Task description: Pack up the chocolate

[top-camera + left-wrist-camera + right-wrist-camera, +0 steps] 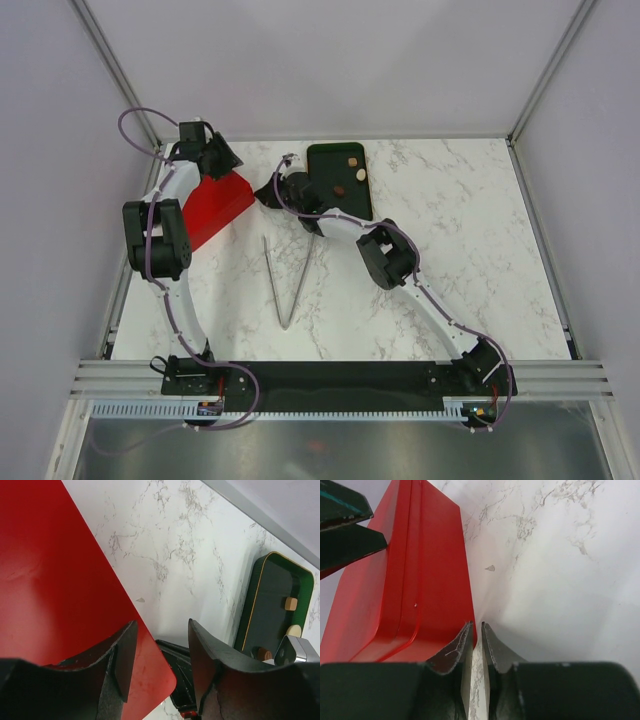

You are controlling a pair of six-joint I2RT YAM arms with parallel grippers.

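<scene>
A white, grey-veined marble-patterned tabletop [480, 260] fills the centre of the overhead view. Plain pale grey wall panels [340, 60] enclose it at left, right and top, joined by slim metal corner posts [116, 70]. Ribbed aluminium rails [560, 378] cross the bottom under soft, even light.

Lighting: bright, even and diffuse, falling from overhead.
Shadows: soft and pale under the arms on the white marble-patterned tabletop [470, 230], with a grey band beside the glossy red rectangular box [420, 580].
Glare: a mild sheen on that box.
Focus: the black gripper fingers [122, 660] are soft-edged in both wrist views; the overhead view is sharp.
</scene>
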